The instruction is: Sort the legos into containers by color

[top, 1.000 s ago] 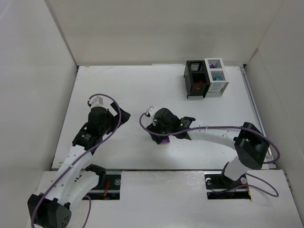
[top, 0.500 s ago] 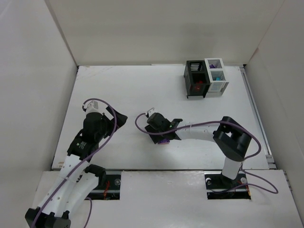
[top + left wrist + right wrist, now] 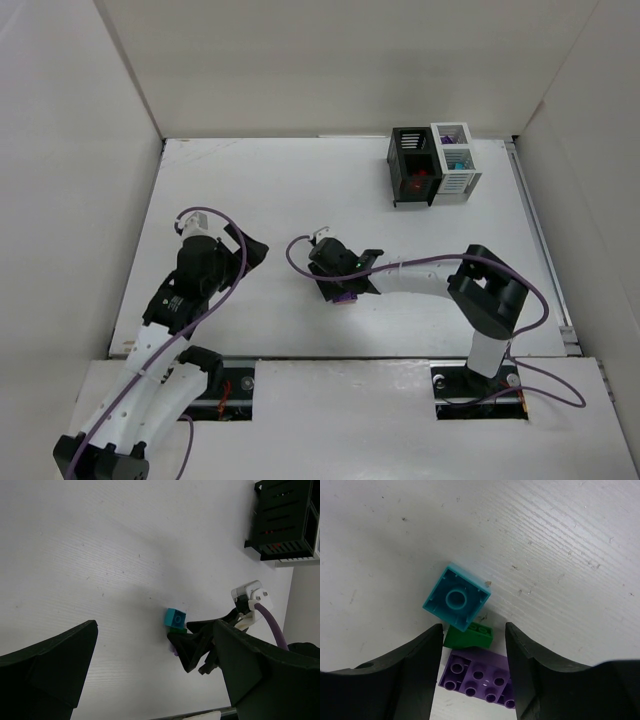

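ok, near end first. left gripper (image 3: 243,252) hangs over the left side of the table (image 3: 290,180), fingers spread fully, nothing between em. my read: it's parked clear so the rt arm has the pile to itself.

mid table: right gripper (image 3: 474,626) is nose-down on the only loose legos (image 3: 346,296) i can see, a tight clump of three. on the wrist cam its fingers (image 3: 395,680) straddle the green brick (image 3: 480,676), one each side and close to its ends. jaws are partway in, but i can't tell if the pads are biting or just beside it. the green brick (image 3: 469,636) is wedged right against the purple one, at the fingertips. the teal brick (image 3: 456,597) sits just past the tips, hollow underside up, touching the green.

i judge green is the target. the clump is the risk, bc purple could drag or lift along w/ it.

far right: the containers (image 3: 436,176), well apart from the clump. the black bin (image 3: 398,158) shows smth red inside. the white bin (image 3: 466,182) has teal in its nearer cell and purple in the farther one, so i reckon purple goes there.

writing: none i can read, no labels on bins or bricks, and the small logo and print on the left arm are too tiny.
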Motion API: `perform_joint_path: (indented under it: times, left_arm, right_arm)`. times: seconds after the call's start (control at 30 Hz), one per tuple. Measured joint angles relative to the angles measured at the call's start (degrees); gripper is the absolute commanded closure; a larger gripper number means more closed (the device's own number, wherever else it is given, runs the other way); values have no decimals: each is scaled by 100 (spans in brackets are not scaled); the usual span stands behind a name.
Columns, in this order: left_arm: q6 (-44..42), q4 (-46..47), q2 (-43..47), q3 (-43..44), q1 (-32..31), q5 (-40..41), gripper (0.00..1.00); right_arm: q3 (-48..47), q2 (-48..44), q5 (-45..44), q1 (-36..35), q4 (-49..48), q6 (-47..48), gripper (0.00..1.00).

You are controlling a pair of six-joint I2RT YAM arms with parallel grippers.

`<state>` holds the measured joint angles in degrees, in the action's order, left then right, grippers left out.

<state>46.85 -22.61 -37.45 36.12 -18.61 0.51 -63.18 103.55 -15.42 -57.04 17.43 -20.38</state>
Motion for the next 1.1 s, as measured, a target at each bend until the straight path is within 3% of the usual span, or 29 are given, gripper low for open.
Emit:
perform_joint_path:
  times: [0.1, 0.33, 0.7, 0.9, 1.1]
  left_arm:
    - [0, 0, -15, 0, 0, 0, 0]
    - [0, 7, -116, 0, 0, -4, 0]
    - [-2, 61, -297, 0, 0, -20, 0]
    - [-7, 280, -614, 0, 0, -72, 0]
    - [-50, 682, -1187, 2, 0, -136, 0]
  right_arm:
    - [0, 0, 24, -2, 20, -42, 42]
    - [7, 0, 52, -7, 24, -127, 57]
    - [-33, -66, 46, -7, 192, -149, 60]
    - [-522, -479, -304, 0, 581, -15, 60]
    - [-1110, -852, -326, 533, 623, 264, 60]
